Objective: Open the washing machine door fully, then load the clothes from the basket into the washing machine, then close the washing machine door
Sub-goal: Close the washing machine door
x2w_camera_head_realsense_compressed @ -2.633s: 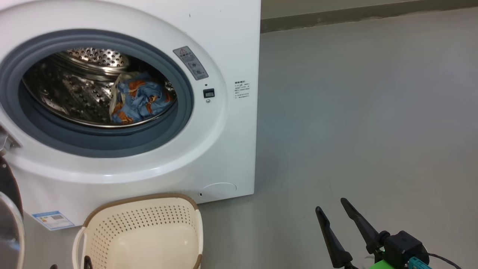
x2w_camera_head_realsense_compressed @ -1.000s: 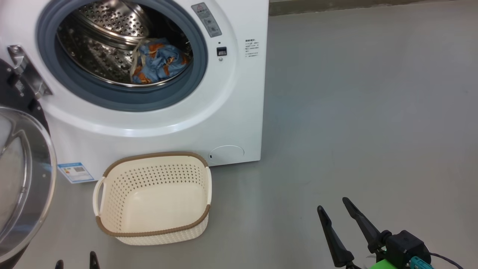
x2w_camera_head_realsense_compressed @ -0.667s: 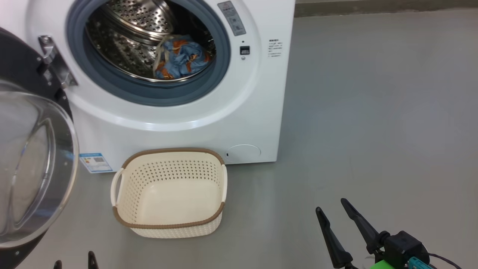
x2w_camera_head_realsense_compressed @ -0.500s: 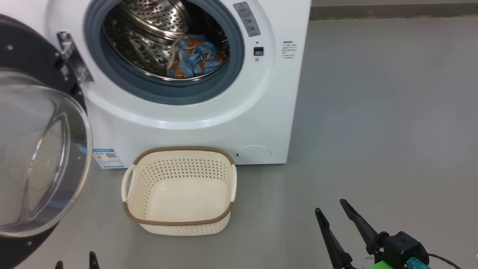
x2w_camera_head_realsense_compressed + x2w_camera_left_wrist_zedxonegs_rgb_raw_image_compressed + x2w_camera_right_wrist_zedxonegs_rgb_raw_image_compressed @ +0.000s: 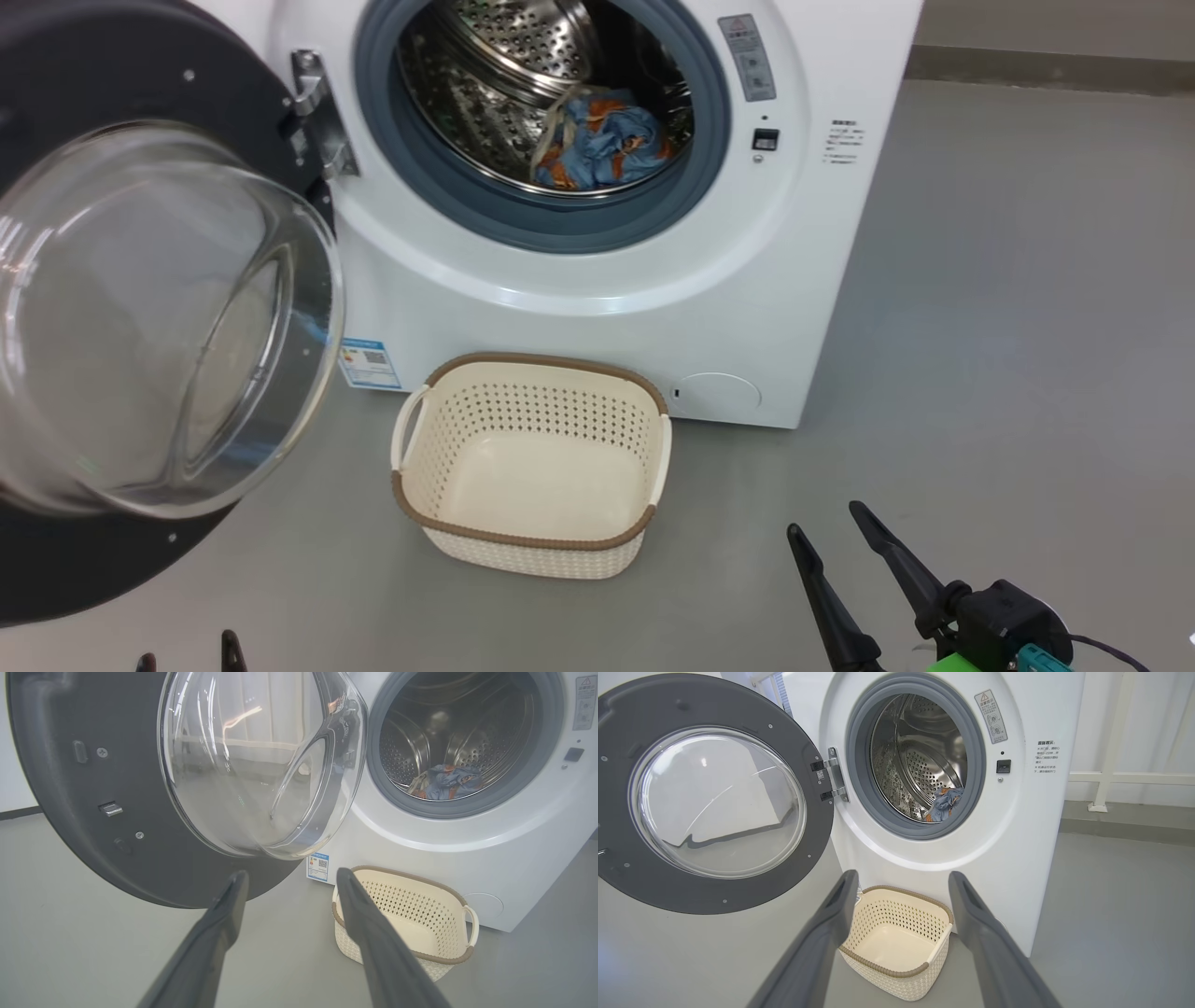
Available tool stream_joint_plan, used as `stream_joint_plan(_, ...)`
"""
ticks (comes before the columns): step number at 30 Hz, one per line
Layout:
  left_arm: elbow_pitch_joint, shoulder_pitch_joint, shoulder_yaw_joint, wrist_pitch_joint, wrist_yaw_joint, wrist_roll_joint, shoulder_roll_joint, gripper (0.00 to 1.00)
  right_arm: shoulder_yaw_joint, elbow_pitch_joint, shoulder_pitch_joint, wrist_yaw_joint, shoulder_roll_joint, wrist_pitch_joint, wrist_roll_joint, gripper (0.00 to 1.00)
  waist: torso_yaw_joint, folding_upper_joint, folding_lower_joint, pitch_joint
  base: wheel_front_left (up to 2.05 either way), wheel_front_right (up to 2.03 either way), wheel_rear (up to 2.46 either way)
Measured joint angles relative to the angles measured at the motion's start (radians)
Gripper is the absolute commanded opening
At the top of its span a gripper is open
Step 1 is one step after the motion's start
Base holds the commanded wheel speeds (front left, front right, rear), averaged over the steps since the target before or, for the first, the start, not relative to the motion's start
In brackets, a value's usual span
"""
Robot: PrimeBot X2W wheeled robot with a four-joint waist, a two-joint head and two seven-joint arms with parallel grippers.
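Observation:
The white washing machine (image 5: 607,299) stands with its round black door (image 5: 112,75) swung wide open to the left, the glass bowl (image 5: 159,317) bulging toward me. A light blue and orange bundle of clothes (image 5: 602,140) lies inside the steel drum. The cream basket (image 5: 523,539) sits on the floor before the machine, its bottom bare. My right gripper (image 5: 823,519) hangs open at the lower right, well short of the basket. The tips of my left gripper (image 5: 187,653) peek up at the bottom left, open below the door (image 5: 70,812).
Grey floor stretches to the right of the machine as far as a dark skirting (image 5: 1055,70). A blue label sticker (image 5: 371,362) and a round service flap (image 5: 717,394) mark the machine's lower front. A white railing (image 5: 1106,779) runs along the wall behind.
The head camera has swung left, so machine, door and basket sit further right in the picture. Both grippers stay open in the same places.

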Motion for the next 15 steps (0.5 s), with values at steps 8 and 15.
stream_joint_plan(8,0.002,0.000,0.000,0.000,-0.007,0.000,-0.002,1.00,0.000,0.000,0.000,0.000,0.000,0.000,0.000,1.00,0.061,0.0000,0.0000,0.002,0.00,0.00,0.00)
stream_joint_plan(15,0.003,0.000,0.001,0.000,-0.007,0.000,-0.005,1.00,0.000,0.000,0.000,0.000,-0.002,0.000,0.000,1.00,0.100,0.0000,0.0000,0.011,0.00,0.00,0.00)
